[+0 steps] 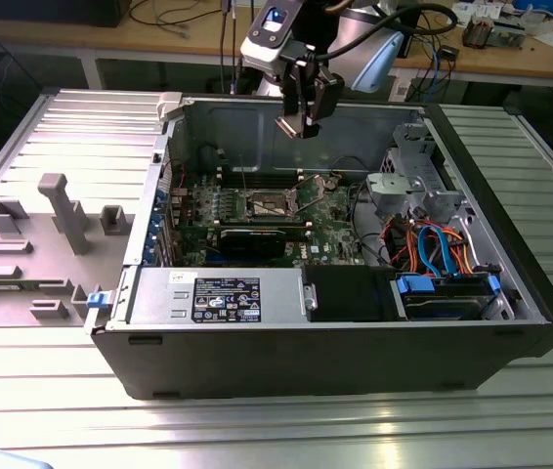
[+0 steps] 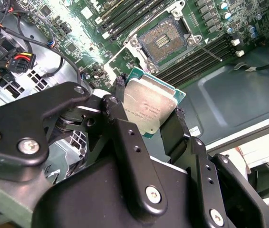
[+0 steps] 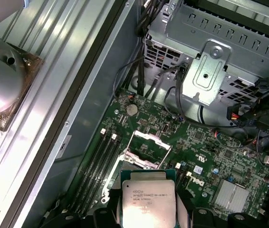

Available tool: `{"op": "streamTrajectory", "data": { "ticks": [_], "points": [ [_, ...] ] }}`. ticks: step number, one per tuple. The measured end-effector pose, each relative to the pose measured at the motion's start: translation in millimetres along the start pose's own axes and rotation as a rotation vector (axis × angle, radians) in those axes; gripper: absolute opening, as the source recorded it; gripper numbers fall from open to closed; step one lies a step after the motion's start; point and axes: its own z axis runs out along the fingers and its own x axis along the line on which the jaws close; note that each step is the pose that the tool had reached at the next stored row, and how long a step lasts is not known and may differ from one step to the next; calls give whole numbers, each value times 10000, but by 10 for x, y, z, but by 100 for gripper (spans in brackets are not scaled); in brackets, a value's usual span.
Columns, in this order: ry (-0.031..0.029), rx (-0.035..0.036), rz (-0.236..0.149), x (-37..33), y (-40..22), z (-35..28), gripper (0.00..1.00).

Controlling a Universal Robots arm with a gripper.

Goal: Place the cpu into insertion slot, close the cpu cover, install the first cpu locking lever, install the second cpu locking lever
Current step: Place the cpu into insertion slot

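Because the cpu is pinched only along two opposite edges and hangs well above the insertion slot, the likeliest trouble, in my judgement, is a skewed landing. If the chip tilts or slides in the grip, or comes down turned or off-centre, a corner could meet the socket's fine contacts or its metal rim and bend them. A drop from this height onto the green motherboard would be no kinder. In the exterior view the gripper sits in the upper middle of the frame, over the open computer case, with the socket lower, near the frame's centre and a little toward the exterior view's left. The jaws stand parted to just the chip's width and are closed on it. Both wrist views show the black fingers pressing its sides, metal top facing the cameras, touching nothing else.
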Motion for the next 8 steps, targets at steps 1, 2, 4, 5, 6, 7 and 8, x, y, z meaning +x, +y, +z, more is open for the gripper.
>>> {"op": "streamTrajectory", "data": {
  "ticks": [1,2,4,5,6,7,8],
  "points": [
    [-6,-2,77,0,0,0,55],
    [-11,-2,135,0,0,0,55],
    [-23,-4,285,0,0,1,55],
    [-29,-5,353,0,0,0,55],
    [-34,-6,419,0,0,1,55],
    [-42,-8,522,0,0,1,55],
    [-52,-9,646,0,0,1,55]
  ]
}}
